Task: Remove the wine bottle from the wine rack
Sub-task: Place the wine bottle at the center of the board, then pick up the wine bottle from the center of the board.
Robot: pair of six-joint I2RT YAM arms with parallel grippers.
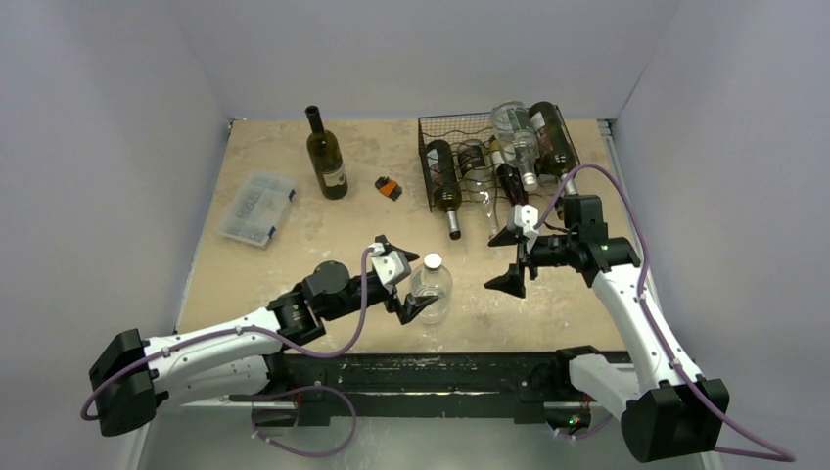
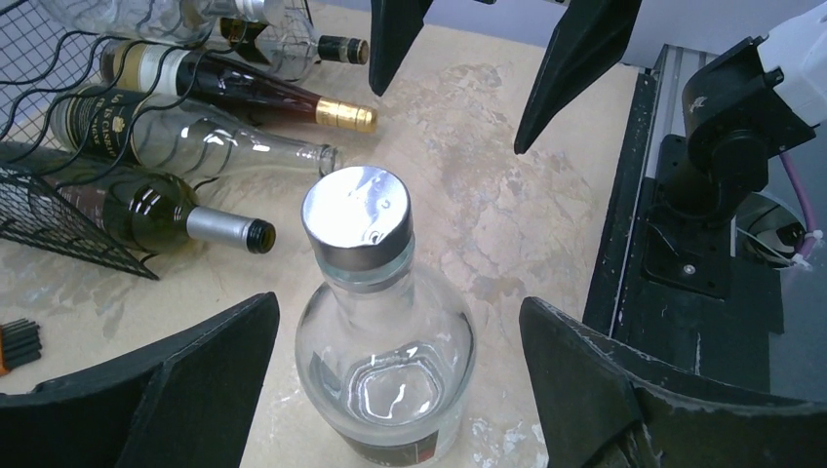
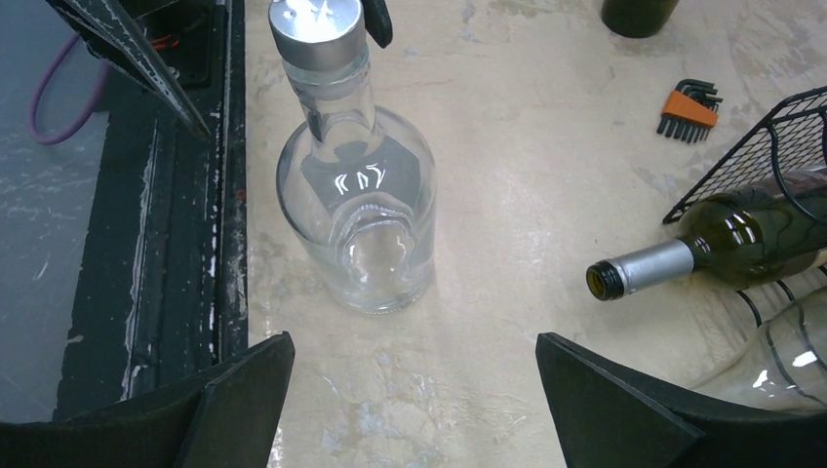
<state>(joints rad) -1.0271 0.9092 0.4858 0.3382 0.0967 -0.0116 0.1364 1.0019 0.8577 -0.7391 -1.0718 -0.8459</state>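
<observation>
The black wire wine rack (image 1: pixel 425 157) stands at the back right, with several wine bottles lying in it, necks toward me. One dark green bottle (image 3: pixel 741 239) with a silver neck sticks out of the rack (image 3: pixel 770 136). A clear glass bottle (image 1: pixel 432 292) with a silver cap stands upright on the table near the front edge. My left gripper (image 2: pixel 400 302) is open and straddles this bottle (image 2: pixel 385 370), with a gap on each side. My right gripper (image 1: pixel 489 262) hangs open and empty between that bottle (image 3: pixel 356 214) and the rack front.
A dark bottle (image 1: pixel 327 162) stands upright at the back left. An orange hex-key set (image 1: pixel 390 187) lies beside the rack. A clear compartment box (image 1: pixel 257 208) sits at the left. The black base rail (image 1: pixel 421 372) runs along the near edge.
</observation>
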